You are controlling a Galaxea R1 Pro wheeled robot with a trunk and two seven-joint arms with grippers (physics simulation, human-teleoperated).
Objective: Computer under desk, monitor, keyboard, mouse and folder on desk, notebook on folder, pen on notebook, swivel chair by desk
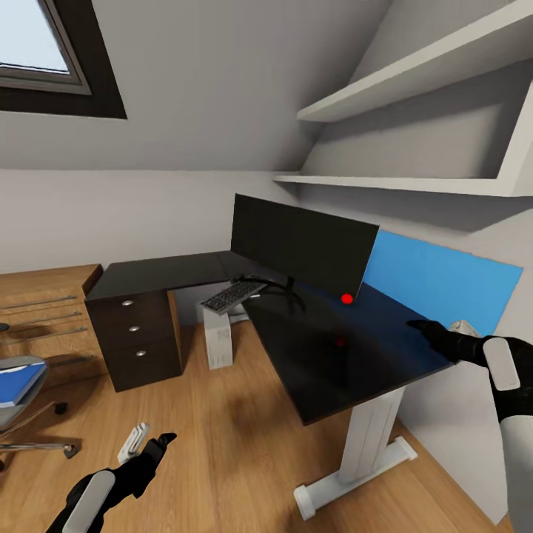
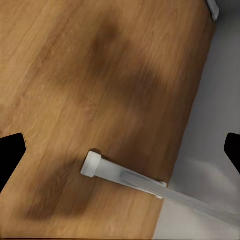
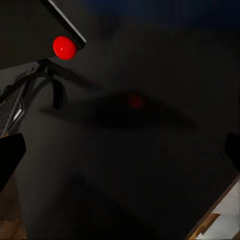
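Folder (image 1: 16, 383) far left on chair (image 1: 22, 403): reach with spread left gripper (image 1: 152, 444), right gripper (image 1: 426, 326) wide over desk (image 1: 326, 355).

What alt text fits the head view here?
A black corner desk holds a monitor with a keyboard tilted against its stand. A pale computer stands beneath, a chair with a blue folder far left; the right pincer hovers over the desk.
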